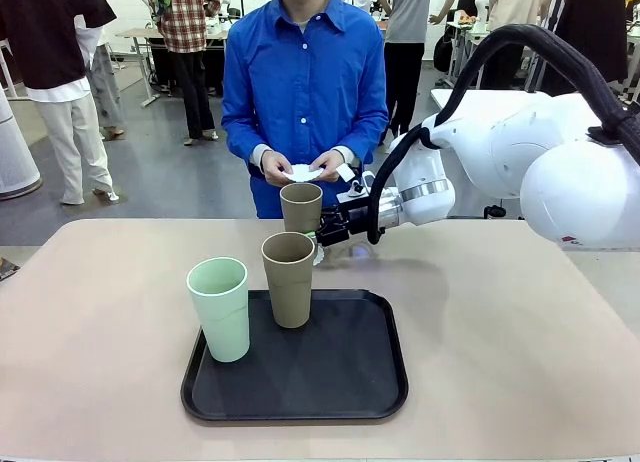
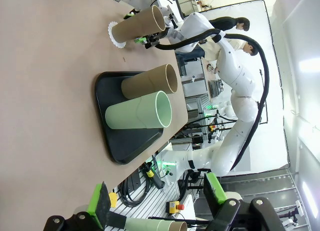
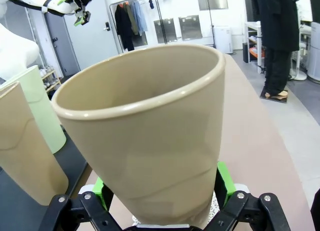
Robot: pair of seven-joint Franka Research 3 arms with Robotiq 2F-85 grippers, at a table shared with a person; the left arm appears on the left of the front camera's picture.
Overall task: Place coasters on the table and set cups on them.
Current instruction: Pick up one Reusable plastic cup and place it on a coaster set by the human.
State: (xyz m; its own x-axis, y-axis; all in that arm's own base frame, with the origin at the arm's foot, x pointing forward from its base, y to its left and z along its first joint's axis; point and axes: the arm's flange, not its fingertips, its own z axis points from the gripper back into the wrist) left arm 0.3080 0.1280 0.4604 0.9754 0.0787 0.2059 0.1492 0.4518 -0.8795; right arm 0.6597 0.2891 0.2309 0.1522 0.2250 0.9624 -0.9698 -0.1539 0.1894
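Front view has three smooth matte tapered tumblers: mint green cup (image 1: pixel 218 312) and tan cup (image 1: pixel 289 282) on the black tray (image 1: pixel 350 382), second tan cup (image 1: pixel 301 204) just past it on the beige table (image 1: pixel 500 362). The right gripper (image 1: pixel 318 232) is spread wide around its base, while the person's hands (image 1: pixel 275 166) hold white paper bits (image 1: pixel 303 172) I can't count. Left wrist view adds what's hidden there: one scalloped white coaster (image 2: pixel 114 35) under that far cup, plus the left gripper (image 2: pixel 157 198) gaping with nothing in it.

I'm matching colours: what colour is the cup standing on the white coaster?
The cup is tan-brown, clearest in the right wrist view.
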